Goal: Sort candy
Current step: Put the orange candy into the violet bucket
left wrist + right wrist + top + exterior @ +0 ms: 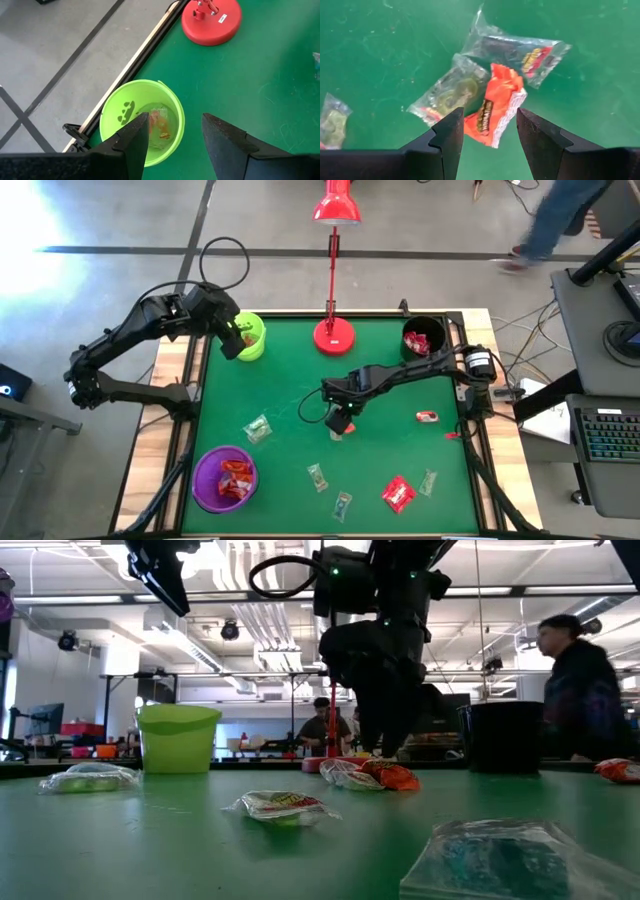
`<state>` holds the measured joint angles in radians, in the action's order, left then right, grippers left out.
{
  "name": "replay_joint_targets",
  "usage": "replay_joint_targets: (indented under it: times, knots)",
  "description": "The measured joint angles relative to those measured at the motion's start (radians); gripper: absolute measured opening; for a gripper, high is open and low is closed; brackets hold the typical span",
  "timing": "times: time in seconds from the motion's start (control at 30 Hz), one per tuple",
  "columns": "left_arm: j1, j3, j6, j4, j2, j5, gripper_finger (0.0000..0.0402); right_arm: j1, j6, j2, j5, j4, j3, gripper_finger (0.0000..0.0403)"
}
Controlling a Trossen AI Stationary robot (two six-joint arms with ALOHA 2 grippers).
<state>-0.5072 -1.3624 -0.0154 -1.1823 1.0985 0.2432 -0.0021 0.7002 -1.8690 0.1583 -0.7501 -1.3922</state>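
Note:
Candy lies scattered on the green table. In the middle of the table an orange candy lies flat beside two clear-wrapped ones. My right gripper hangs open just above it, pointing steeply down, one finger on each side of the orange wrapper. My left gripper hangs open over the lime-green cup at the far left. The cup has candy in its bottom.
A purple cup with red candy stands near left, a black cup far right. The red lamp's base is at the far middle. More candy lies near the front and right. A person walks beyond the table.

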Motion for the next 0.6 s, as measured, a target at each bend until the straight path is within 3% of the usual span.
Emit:
replay_joint_targets:
  times: [0.6]
  knots:
    - [0.000, 0.000, 0.000, 0.000, 0.000, 0.000, 0.0166, 0.038, 0.027, 0.000, -0.064, 0.006, 0.018, 0.0173]
